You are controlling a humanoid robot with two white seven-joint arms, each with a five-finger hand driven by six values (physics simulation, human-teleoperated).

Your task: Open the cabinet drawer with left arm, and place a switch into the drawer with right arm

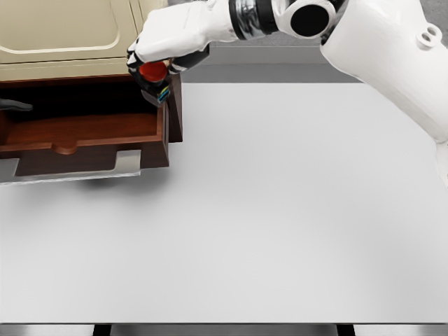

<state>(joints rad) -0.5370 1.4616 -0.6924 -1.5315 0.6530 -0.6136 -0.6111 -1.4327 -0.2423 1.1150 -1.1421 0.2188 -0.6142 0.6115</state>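
From the head view we count one drawer [84, 136], pulled open from the cream cabinet [63, 31] at the far left of the white desk [280, 224]. We see one right robot hand [155, 66], fingers curled around the single red-topped switch [153, 72], held above the drawer's right rear corner. At the left edge a dark sliver may be the left robot hand [15, 106]; we cannot tell its state.

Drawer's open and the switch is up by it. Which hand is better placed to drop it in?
The right hand: it already grips the red switch just above the open drawer's right end. The left arm barely shows, only a dark tip at the picture's left edge, holding nothing visible.
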